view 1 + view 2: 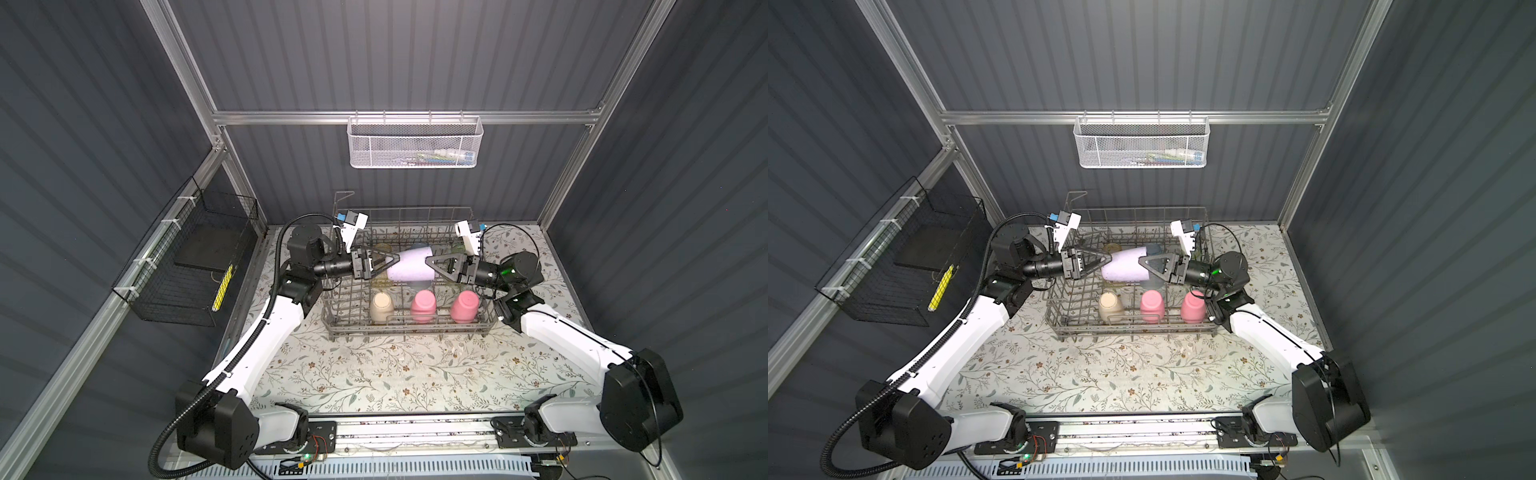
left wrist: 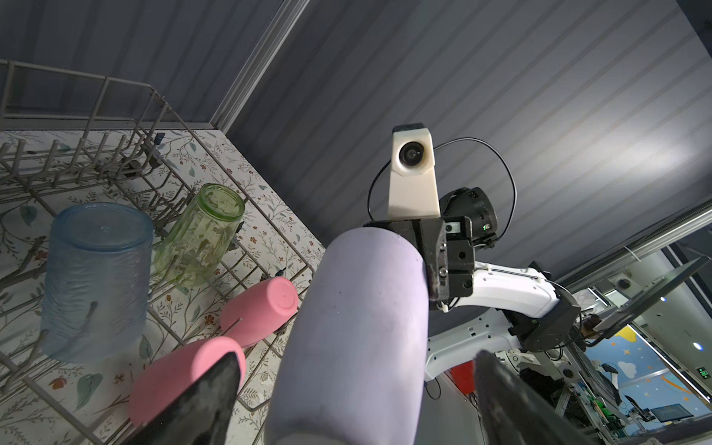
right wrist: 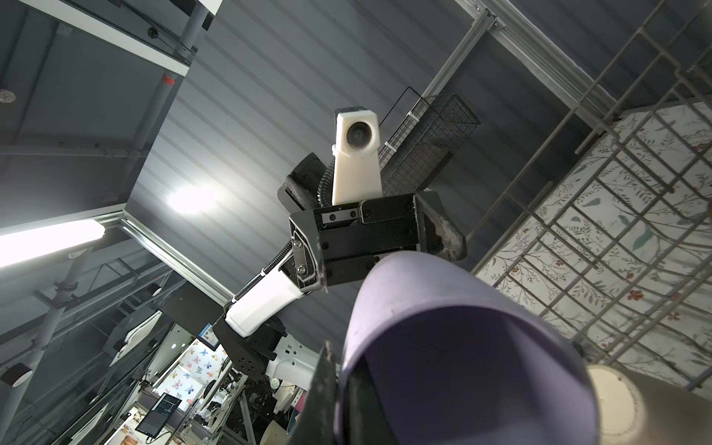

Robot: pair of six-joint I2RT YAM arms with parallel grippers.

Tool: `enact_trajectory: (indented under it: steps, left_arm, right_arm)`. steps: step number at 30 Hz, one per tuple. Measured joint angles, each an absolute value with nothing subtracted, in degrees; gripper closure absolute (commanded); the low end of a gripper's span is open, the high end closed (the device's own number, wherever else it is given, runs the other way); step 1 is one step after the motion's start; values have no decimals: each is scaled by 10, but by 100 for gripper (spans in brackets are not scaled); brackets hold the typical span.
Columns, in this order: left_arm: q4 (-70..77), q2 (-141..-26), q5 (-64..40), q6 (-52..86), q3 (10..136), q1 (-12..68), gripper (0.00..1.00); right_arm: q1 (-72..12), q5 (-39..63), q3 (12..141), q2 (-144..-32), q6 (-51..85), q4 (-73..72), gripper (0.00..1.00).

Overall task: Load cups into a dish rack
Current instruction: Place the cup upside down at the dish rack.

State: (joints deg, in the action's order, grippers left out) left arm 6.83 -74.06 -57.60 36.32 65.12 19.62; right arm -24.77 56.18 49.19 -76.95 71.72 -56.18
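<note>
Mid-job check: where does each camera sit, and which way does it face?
Top views: high at the front, looking down on the dish rack; left arm and right arm show.
Left wrist: on the left arm, looking past its left fingers at the lilac cup and right gripper.
Right wrist: on the right arm, looking past its right fingers and the cup at the left gripper.
Shared: every view sees the lilac cup.

My right gripper (image 1: 1144,262) pinches the lilac plastic tumbler (image 1: 1124,267) sideways over the grey wire rack (image 1: 1133,331); my left gripper (image 1: 1105,261) gapes.
</note>
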Motion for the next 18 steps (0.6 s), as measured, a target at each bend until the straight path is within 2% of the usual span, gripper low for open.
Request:
enact_trajectory:
  steps: [5, 18]
  left_arm:
    - [74, -753, -582, 363, 651, 208, 6]
    - [130, -776, -586, 385, 636, 235, 16]
  right_arm:
    - [-248, 563, 495, -775, 729, -578, 100]
    - [-248, 564, 499, -783, 738, -593, 100]
